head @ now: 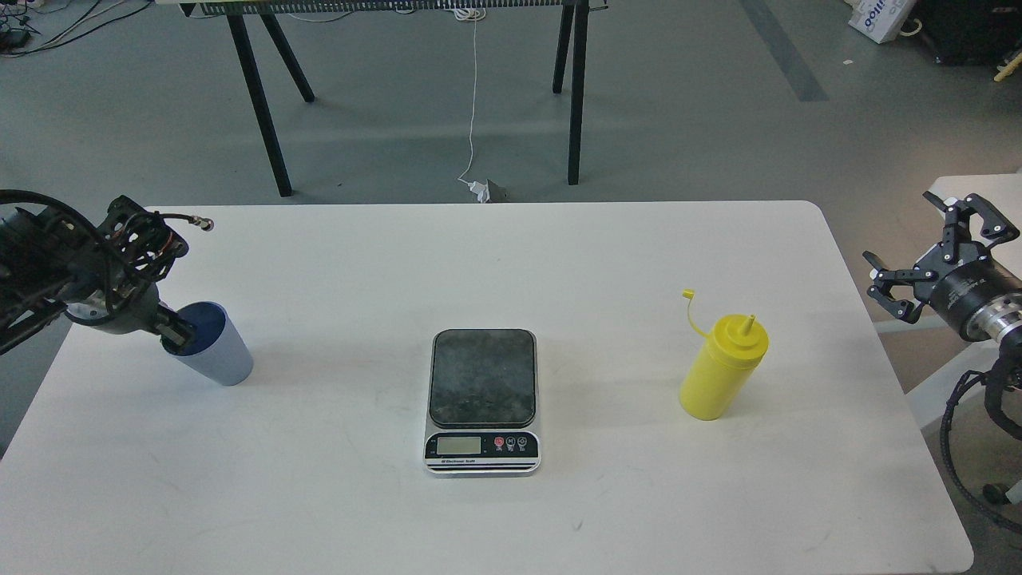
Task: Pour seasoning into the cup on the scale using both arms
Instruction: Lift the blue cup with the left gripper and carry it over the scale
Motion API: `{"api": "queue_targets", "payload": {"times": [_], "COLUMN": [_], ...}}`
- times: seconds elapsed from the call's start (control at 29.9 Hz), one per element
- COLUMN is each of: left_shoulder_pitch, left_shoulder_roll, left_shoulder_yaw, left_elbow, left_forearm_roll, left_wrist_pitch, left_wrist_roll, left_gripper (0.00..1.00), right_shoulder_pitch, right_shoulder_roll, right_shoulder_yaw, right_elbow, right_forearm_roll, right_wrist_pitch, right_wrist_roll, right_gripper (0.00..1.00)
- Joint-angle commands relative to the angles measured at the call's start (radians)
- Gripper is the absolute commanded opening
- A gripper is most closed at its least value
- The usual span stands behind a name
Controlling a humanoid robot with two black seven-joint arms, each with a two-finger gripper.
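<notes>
The pale blue cup [219,359] stands upright at the table's left edge. My left gripper [177,331] grips its near rim, with one finger inside the cup. The scale [482,399] lies flat at the table's middle, its dark plate bare. The yellow seasoning bottle [721,369] stands upright to the right of the scale, its small cap hanging open on its tether. My right gripper [902,231] is open and empty, off the table's right edge, well apart from the bottle.
The white table [495,263] has rounded corners. A second white surface [970,188] lies behind my right gripper. A black-legged stand [263,104] and a white cable [473,104] are on the floor beyond the table.
</notes>
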Motion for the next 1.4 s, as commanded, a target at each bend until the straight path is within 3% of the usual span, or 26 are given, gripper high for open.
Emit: {"api": "queue_targets", "payload": {"times": [0.0, 0.37, 0.67, 0.84, 0.97, 1.17, 1.37], "left_shoulder_pitch": [-0.002, -0.008, -0.181, -0.223, -0.293, -0.384, -0.441], "left_shoulder_roll": [0.001, 0.008, -0.011, -0.101, -0.144, -0.227, -0.241], "left_shoulder_yaw": [0.000, 0.000, -0.009, -0.012, -0.015, -0.017, -0.026], "left_elbow": [0.004, 0.010, 0.013, -0.001, -0.099, -0.343, -0.527], "left_forearm_roll": [-0.001, -0.001, -0.010, -0.047, -0.077, -0.103, -0.116], "left_wrist_pitch": [0.000, 0.000, 0.000, 0.000, 0.000, 0.000, 0.000], "left_wrist_roll": [0.000, 0.000, 0.000, 0.000, 0.000, 0.000, 0.000], "left_gripper": [0.03, 0.00, 0.01, 0.01, 0.01, 0.01, 0.00], "right_shoulder_pitch": [0.000, -0.006, 0.006, 0.049, 0.075, 0.158, 0.181], "right_shoulder_roll": [0.003, 0.008, 0.008, 0.005, 0.006, 0.043, 0.089], "right_shoulder_yaw": [0.000, 0.000, -0.002, -0.003, -0.006, -0.020, -0.020], "right_elbow": [-0.010, -0.013, -0.012, -0.013, -0.035, -0.073, -0.110], "right_forearm_roll": [0.000, 0.000, 0.000, 0.000, 0.000, -0.002, -0.002], "right_wrist_pitch": [0.000, 0.000, 0.000, 0.000, 0.000, 0.000, 0.000], "right_wrist_roll": [0.000, 0.000, 0.000, -0.003, -0.006, -0.011, -0.012], "right_gripper": [1.00, 1.00, 1.00, 1.00, 1.00, 1.00, 1.00]}}
